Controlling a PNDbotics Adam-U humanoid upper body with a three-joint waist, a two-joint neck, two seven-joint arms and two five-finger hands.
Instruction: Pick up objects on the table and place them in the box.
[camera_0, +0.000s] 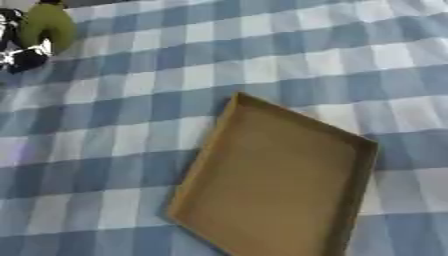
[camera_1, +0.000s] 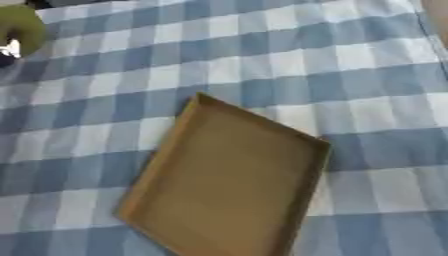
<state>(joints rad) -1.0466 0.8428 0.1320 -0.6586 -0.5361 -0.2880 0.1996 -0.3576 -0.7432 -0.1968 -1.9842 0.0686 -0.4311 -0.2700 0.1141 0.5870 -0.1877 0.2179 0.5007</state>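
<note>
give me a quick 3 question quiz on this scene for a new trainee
1. True or false: the brown box already has objects inside it.
2. Multiple choice: where does the green object show? A) inside the box B) in the upper left corner, at the left hand C) to the right of the box
3. Fill in: the table is covered with a blue and white ______ cloth.

Key:
1. False; the box shows only its bare brown floor.
2. B; the left hand's black and white parts sit by the green object. Whether its fingers are curled round it cannot be told.
3. Checked.
</note>
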